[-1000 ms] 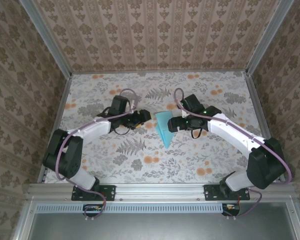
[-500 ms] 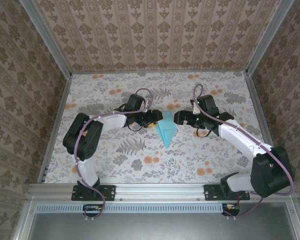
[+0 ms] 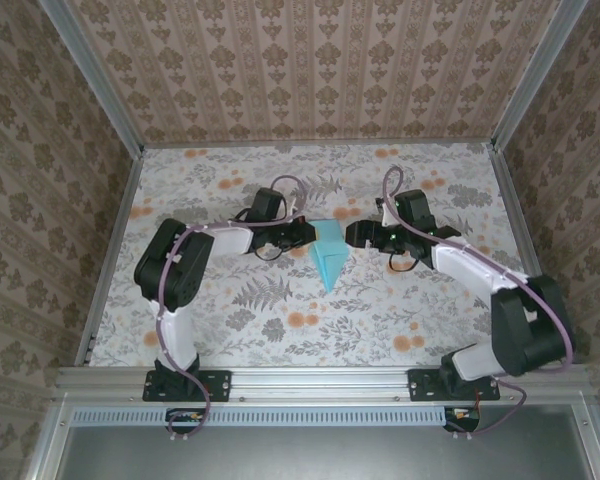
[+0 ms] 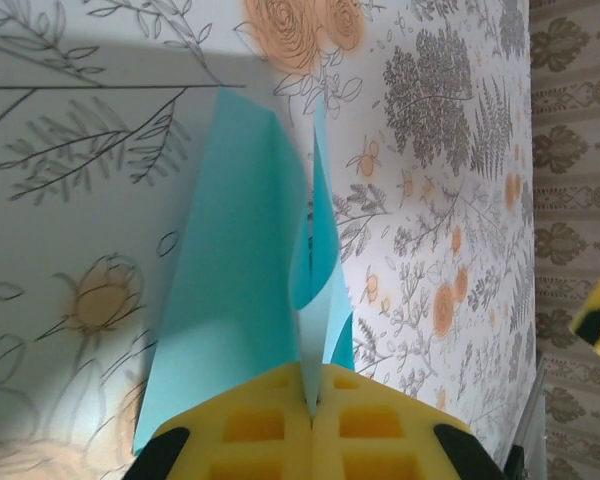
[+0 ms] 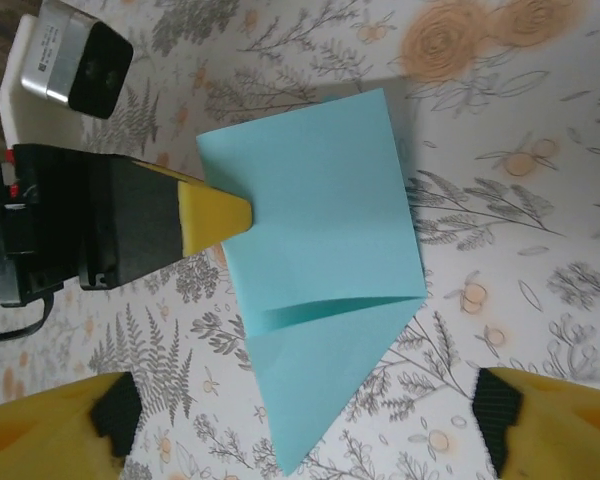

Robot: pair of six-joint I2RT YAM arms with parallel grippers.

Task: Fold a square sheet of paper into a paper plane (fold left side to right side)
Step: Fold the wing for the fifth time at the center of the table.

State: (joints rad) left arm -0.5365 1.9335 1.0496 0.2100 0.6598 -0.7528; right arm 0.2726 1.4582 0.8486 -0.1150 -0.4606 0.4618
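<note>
Left end effector [image 4: 311,405] has clamped shut on the paper plane [image 4: 235,280].

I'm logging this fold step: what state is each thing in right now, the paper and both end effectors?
paper plane: partly folded to a point, one flap raised.
left end effector: shut on the paper plane's raised flap.
right end effector: open, holding nothing.
</note>
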